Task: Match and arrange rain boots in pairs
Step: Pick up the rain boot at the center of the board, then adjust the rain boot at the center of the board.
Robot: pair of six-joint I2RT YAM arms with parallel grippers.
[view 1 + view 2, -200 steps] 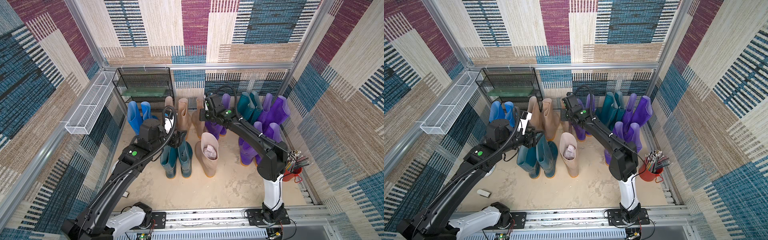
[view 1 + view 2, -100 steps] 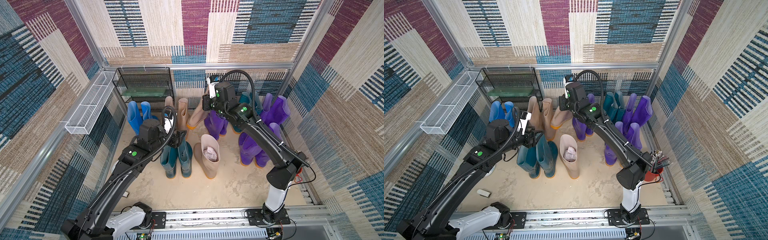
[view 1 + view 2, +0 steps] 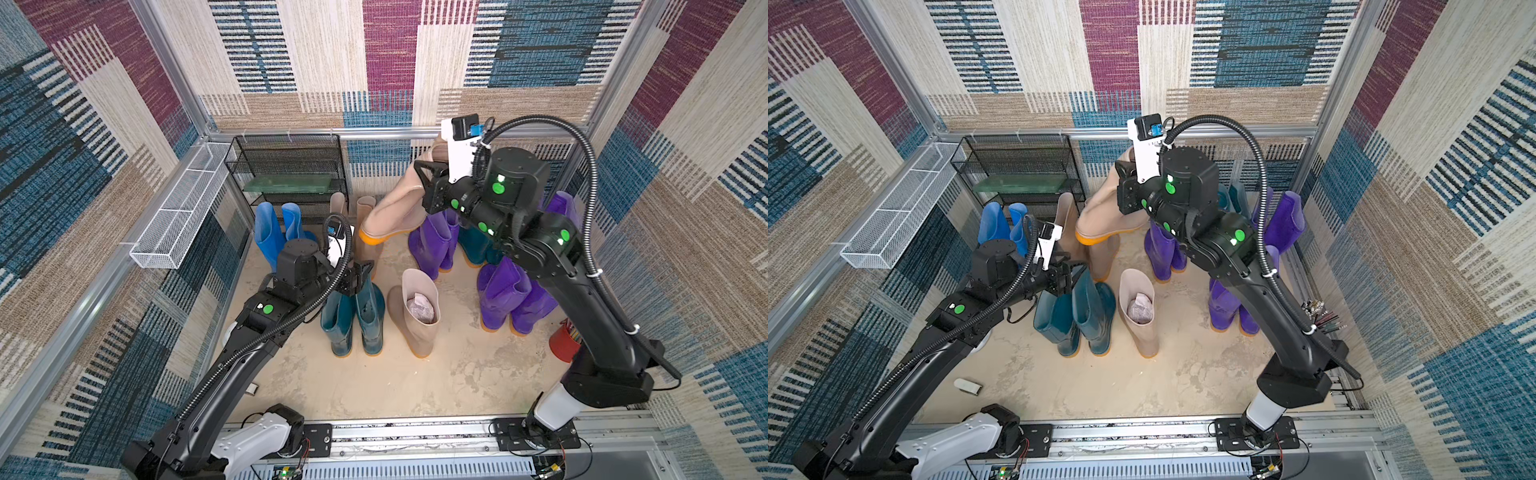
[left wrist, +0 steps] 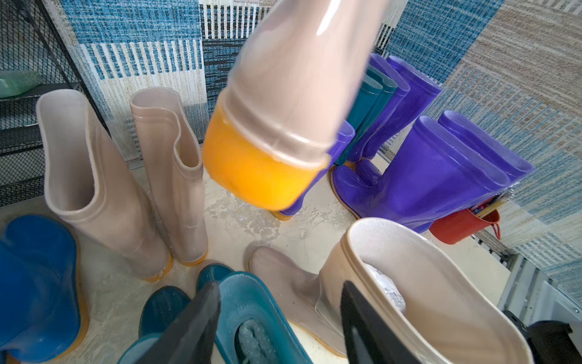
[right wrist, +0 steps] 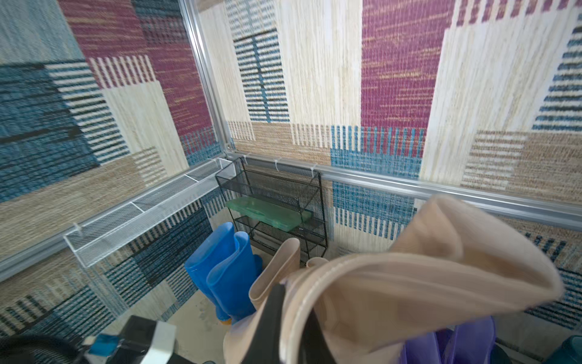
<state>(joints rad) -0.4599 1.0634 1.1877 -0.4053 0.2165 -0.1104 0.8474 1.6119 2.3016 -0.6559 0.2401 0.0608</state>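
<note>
Boot count, both top views.
- Blue boots: 2, upright at the back left corner of the floor, in front of the black wire rack.
- Beige: 4.
  - Two standing beige boots are at the back edge, just right of the blue ones.
  - One beige boot with paper stuffed inside stands upright mid-floor.
  - One lifted beige boot hangs clear of the floor over the back edge. It is tilted, with the orange sole lower than the cuff and pointing toward the left edge.
- Teal: 4.
  - The front teal pair stands upright mid-floor, just left of the paper-stuffed boot.
  - Two back teal boots stand near the back right corner.
- Purple boots: at least 5, a pair at the back middle and the rest toward the right edge. The right arm hides part of the group, so there is no firm count.

Right claw: closed tight on the cuff of the lifted beige boot.
Left claw: fingers roughly half apart, gripping nothing, hanging over the tops of the front teal pair.

Against one second earlier: the right claw was low among the boots at the back edge, and that beige boot stood on the floor. Now both arm and boot are raised. The left arm, the left claw's gap and all other boots are unchanged.
</note>
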